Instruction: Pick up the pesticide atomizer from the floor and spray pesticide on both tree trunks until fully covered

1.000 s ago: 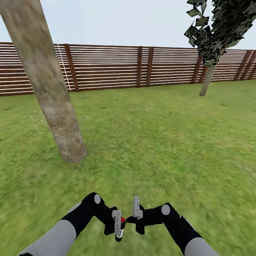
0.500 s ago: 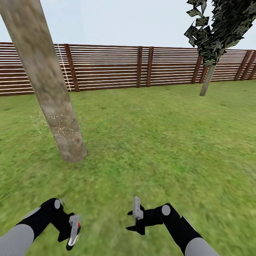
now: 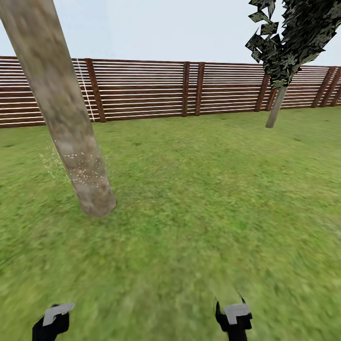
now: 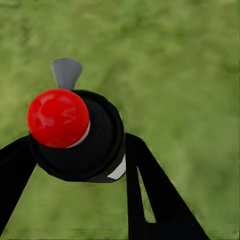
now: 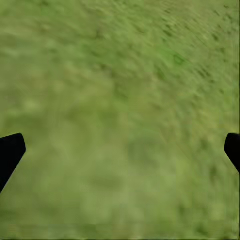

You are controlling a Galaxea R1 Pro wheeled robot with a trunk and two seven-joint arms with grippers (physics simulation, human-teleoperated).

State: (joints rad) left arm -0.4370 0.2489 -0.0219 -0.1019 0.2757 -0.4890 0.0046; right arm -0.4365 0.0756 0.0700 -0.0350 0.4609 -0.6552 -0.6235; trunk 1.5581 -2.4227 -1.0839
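- Left wrist view: the left gripper (image 4: 75, 160) is clamped on the pesticide atomizer (image 4: 82, 137), black fingers (image 4: 150, 195) on either side of the dark body, the round red top towards the camera and a sliver of white label at the lower right of the bottle. Blurry green grass of the floor (image 4: 175, 60) lies beyond it.
- Right wrist view: the right gripper (image 5: 120, 150) stands wide apart and empty, one dark fingertip at each side edge of the frame, nothing but grass between them.
- Head view, bottom edge: both arms sit low, the left gripper at lower left (image 3: 53, 318) and the right gripper at lower right (image 3: 234, 317), well apart; the bottle itself is not discernible here.
- Head view, left of centre: the near tree trunk (image 3: 71, 137) leans across the upper left of the frame, with white specks of pesticide (image 3: 78, 168) on its lower part and bare bark above.
- Head view, upper right: the second tree (image 3: 277, 106) stands far off by the slatted fence (image 3: 142, 87), dark crown above; no specks are visible on its trunk.
- Judgement: the near trunk looks only partly covered. To do the step well, bring the left arm up, turn the nozzle squarely at the bare bark, and sweep steadily along the trunk, keeping the grip firm so the bottle does not twist.
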